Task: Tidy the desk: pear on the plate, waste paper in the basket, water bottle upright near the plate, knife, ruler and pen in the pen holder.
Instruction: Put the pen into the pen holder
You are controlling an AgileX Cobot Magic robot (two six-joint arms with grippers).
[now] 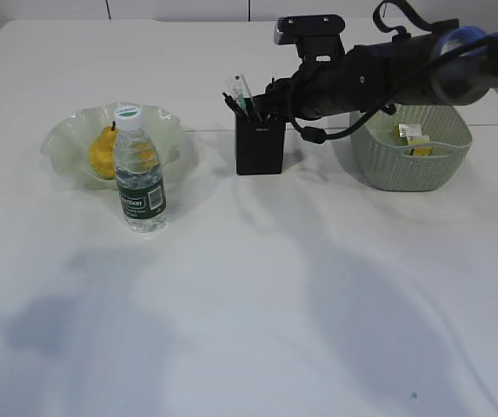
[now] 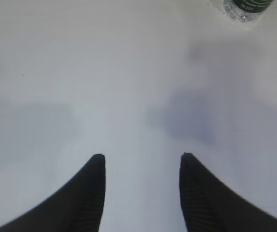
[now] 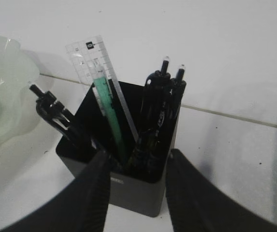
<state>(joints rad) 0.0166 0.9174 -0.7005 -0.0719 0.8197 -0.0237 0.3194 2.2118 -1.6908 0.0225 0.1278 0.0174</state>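
The white table (image 1: 257, 304) lies bare across its near half. The basket (image 1: 388, 165), holding paper (image 1: 412, 135), stands at right; the plate (image 1: 66, 148) with the pear (image 1: 101, 152) at left, bottle (image 1: 138, 169) upright touching it. The right claw (image 3: 137, 159) hangs parted over the pen holder (image 3: 143, 188), gripping nothing; ruler (image 3: 97, 63), knife (image 3: 110, 116) and pens (image 3: 162, 101) stand inside. The left claw (image 2: 142, 162) hangs parted, empty.

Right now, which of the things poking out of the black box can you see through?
The ruler. It is clear plastic with printed marks, standing at the back of the pen holder. The pens and knife beside it are solid black or green.
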